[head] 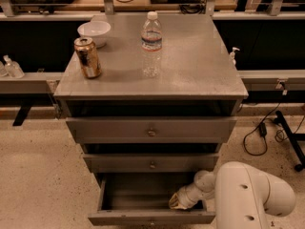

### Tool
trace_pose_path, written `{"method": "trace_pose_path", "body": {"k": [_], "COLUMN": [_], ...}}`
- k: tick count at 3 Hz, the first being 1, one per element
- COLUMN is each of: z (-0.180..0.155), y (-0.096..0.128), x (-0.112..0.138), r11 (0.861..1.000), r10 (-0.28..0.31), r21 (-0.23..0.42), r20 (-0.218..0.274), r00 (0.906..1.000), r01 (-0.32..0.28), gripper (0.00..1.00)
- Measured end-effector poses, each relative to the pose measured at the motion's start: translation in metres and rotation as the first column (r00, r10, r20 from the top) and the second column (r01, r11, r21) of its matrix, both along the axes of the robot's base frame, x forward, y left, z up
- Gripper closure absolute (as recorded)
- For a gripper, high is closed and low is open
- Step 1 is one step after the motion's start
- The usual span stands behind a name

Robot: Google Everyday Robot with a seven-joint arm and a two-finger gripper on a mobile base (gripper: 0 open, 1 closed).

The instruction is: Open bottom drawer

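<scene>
Far left, a clear plastic dispenser bottle (12,67) stands on a low grey ledge, with open speckled beige floor (38,175) below the ledge. The grey cabinet (190,75) has a flat matte metal top, lightly scuffed, with square edges. At the top's left rear sits a round white bowl (94,31). Just in front of it is a dull gold can (88,57), upright. Near centre stands a clear ribbed water bottle (151,44) with a white cap, upright and apart from the can. The top drawer (119,130) and middle drawer (119,162) have flat grey fronts with small round centre knobs and a dark gap above each. The bottom drawer (124,218) is the lowest. It is pulled out toward the camera, showing a plain grey box interior, and its front panel is at the frame's lower edge. The tan-tipped gripper (178,202) is inside that drawer at the right front corner, close to the front panel. Whether it is open or closed can't be read. The white arm (252,194), a smooth rounded shell, crowds the floor just right of the drawer. Further right, black cables (259,132) loop on the floor.
</scene>
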State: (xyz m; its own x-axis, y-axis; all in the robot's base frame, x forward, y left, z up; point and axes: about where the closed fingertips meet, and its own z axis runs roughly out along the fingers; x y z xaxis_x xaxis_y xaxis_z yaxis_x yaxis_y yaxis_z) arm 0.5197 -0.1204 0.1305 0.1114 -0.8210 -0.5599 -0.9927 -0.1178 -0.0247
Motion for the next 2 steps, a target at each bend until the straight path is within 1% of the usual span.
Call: {"method": "trace_pose_path", "body": {"k": [1, 2], "z": [0.0, 0.007], "y": [0.0, -0.005], "x": [0.0, -0.02], "r11": [1.0, 0.999], "r10": [0.0, 0.003], "r21": [0.0, 0.038], "r20": [0.0, -0.024], "r00": [1.0, 0.9997], "r01": [0.0, -0.002], "gripper": [1.0, 1.0]}}
